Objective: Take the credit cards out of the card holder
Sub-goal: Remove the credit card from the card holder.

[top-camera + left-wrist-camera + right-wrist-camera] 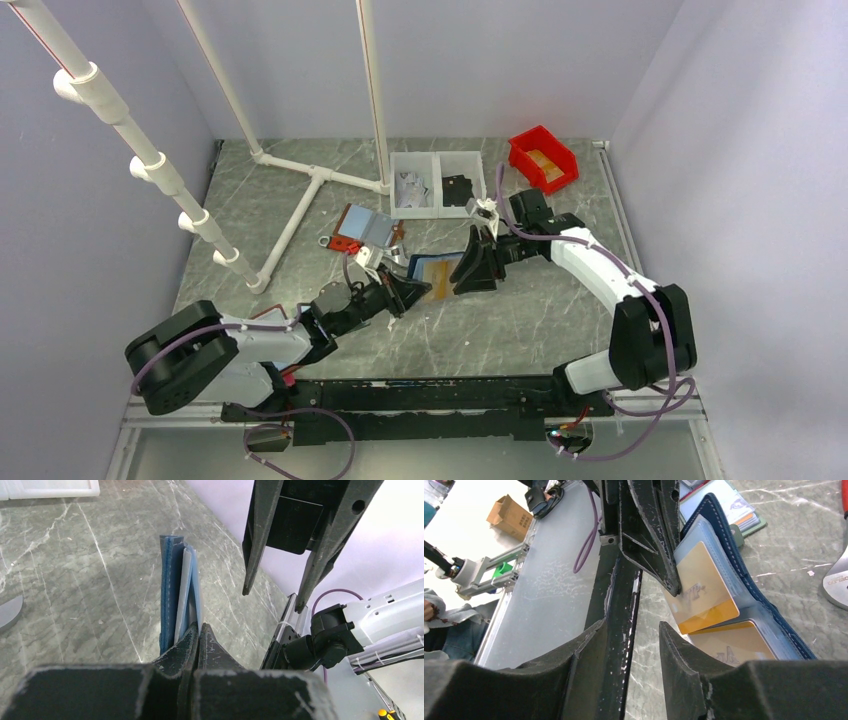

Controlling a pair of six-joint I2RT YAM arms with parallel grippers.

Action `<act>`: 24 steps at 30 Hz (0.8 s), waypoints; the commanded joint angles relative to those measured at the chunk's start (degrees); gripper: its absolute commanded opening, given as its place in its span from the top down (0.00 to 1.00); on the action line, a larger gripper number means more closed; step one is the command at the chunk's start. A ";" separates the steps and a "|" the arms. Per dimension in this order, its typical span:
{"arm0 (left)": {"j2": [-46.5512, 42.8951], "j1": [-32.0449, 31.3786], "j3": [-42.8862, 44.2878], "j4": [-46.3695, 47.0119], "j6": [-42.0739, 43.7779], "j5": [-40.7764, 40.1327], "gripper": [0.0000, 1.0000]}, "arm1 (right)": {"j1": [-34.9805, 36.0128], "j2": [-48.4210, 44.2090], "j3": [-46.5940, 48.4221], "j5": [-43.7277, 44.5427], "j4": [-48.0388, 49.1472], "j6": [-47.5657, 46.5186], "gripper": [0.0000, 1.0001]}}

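Nearest the arm bases, the left claw (198,630) is pinched together on the bottom edge of the card holder (170,580) and holds it up on edge over the grey marble-look counter (500,330). The holder is navy outside with pale stitching and light blue pockets inside.

The left wrist cam only gets it edge-on, so you see thin stacked layers and no cards at all. The right wrist cam looks into the open face. There the credit cards (704,592) show up: a glossy gold one sticks out of its pocket at a tilt, and a second card (736,645), also gold, sits lower in a see-through pocket. One scuffed black finger of the left claw crosses right in front of the upper card's corner, so that's what's in the way.

The right claw (633,625) sits just beside the holder with its jaws apart and nothing between them.

Further out, the right wrist cam catches another open holder with a greenish edge (729,502) flat on the counter. The overhead view shows a red-edged holder (365,225) lying open behind the claws. Past that are two white bins (437,160), a red bin (520,150) with something tan inside, and white plastic pipes (300,215) across the back left.
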 commanded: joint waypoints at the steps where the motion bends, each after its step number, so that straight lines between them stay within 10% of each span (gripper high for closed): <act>1: 0.93 -0.20 -0.34 10.10 -1.09 -0.68 1.00 | 0.06 1.54 0.38 -0.86 3.83 2.86 0.55; 24: 2.58 -0.86 -0.43 14.76 -2.16 1.89 1.00 | 0.15 4.82 -2.19 3.93 16.54 19.13 0.61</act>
